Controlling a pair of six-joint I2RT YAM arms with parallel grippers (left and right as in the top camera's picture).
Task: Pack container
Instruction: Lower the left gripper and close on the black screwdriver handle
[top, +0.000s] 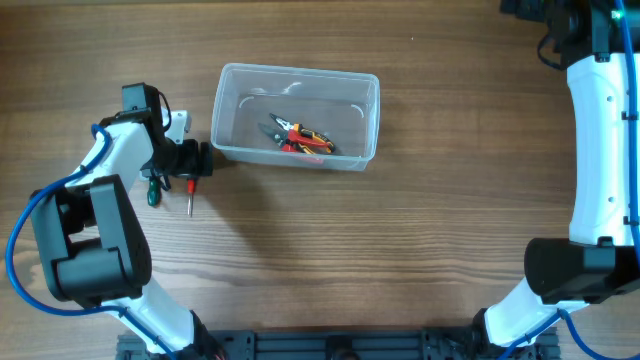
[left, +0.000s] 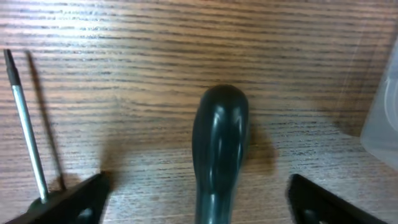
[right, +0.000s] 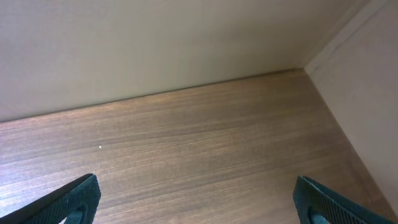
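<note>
Straddling the red screwdriver's handle with left fingers (left: 81, 199) spread wide, gripping nothing. Showing the container (top: 300, 70) at upper centre of the bench (top: 400, 250), pliers (top: 298, 140) lying inside. Holding right fingers (right: 74, 199) fully apart, empty.

Wooden table (top: 400, 250), clear container (top: 232, 112), green screwdriver (top: 153, 194), red screwdriver (top: 190, 198)

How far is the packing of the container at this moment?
Done: pliers lie inside the container. In hand: the open left gripper straddles the red-handled screwdriver on the table, not yet gripping. Left: that screwdriver and the green-handled screwdriver beside it.
</note>
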